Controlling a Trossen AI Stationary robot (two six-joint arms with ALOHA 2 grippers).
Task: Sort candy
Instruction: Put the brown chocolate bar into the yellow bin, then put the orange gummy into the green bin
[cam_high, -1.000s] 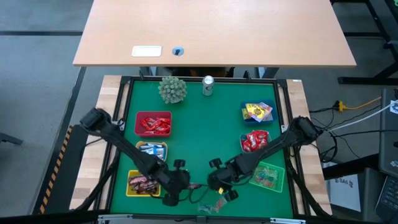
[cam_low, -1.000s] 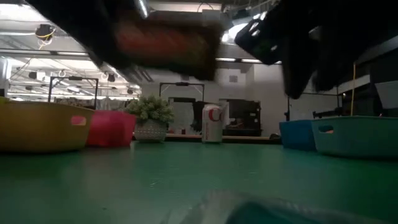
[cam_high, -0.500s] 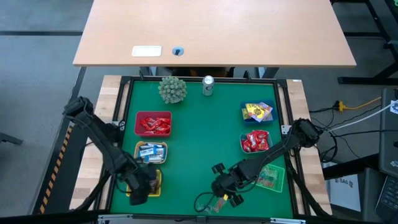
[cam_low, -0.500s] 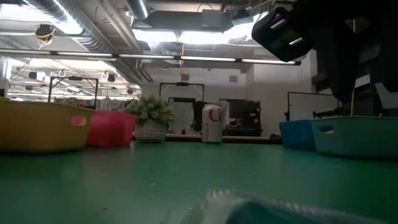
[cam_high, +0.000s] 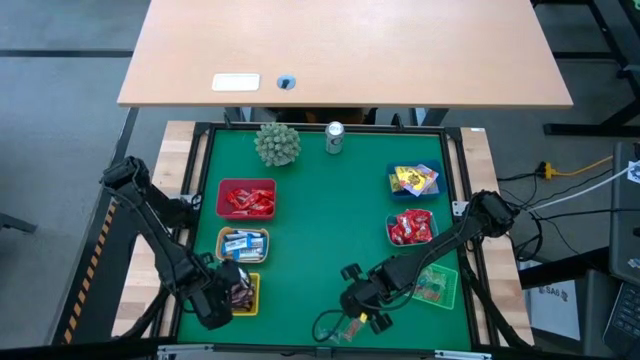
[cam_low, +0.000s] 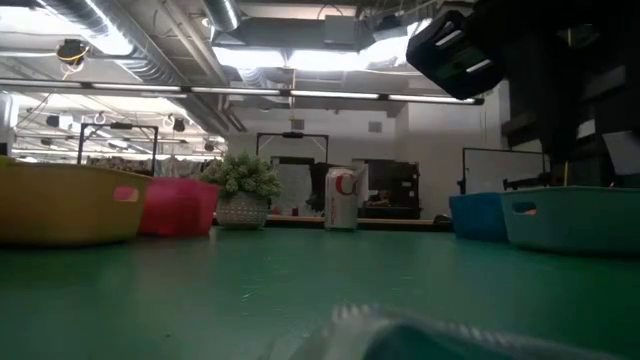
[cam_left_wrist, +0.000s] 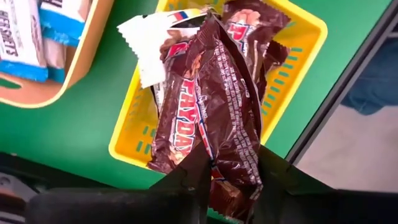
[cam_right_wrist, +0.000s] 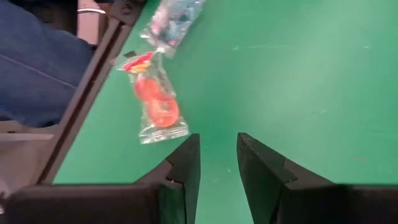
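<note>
My left gripper (cam_high: 230, 291) stands over the yellow basket (cam_high: 252, 296) at the table's near left, shut on a brown candy (cam_left_wrist: 208, 106). More brown candy (cam_left_wrist: 264, 37) lies in that basket (cam_left_wrist: 305, 37). My right gripper (cam_high: 360, 315) hovers near the table's near edge, open, with nothing between its fingers (cam_right_wrist: 217, 158). Just beyond its fingertips a clear-wrapped red candy (cam_right_wrist: 155, 109) and a bluish candy (cam_right_wrist: 169, 15) lie flat on the green mat. My left gripper pinches the brown candy by one end of its wrapper (cam_left_wrist: 229, 183) between its two fingers. The fingers point down from above. The candy hangs below them over the yellow basket; whether its lower end touches the candy in the basket cannot be told.
On the left stand a red basket (cam_high: 246, 199) of red candy and a tan basket (cam_high: 243, 243) of blue-white candy. On the right are a blue basket, a teal one (cam_high: 436, 285) and a green one. A spiky green ball (cam_high: 277, 144) and a silver can (cam_high: 335, 137) stand at the far edge.
My left gripper has swung from the table's near middle toward the left edge and risen, rolling its wrist, and now hangs over the yellow basket with the brown candy. My right gripper has shifted a little toward the near edge.
</note>
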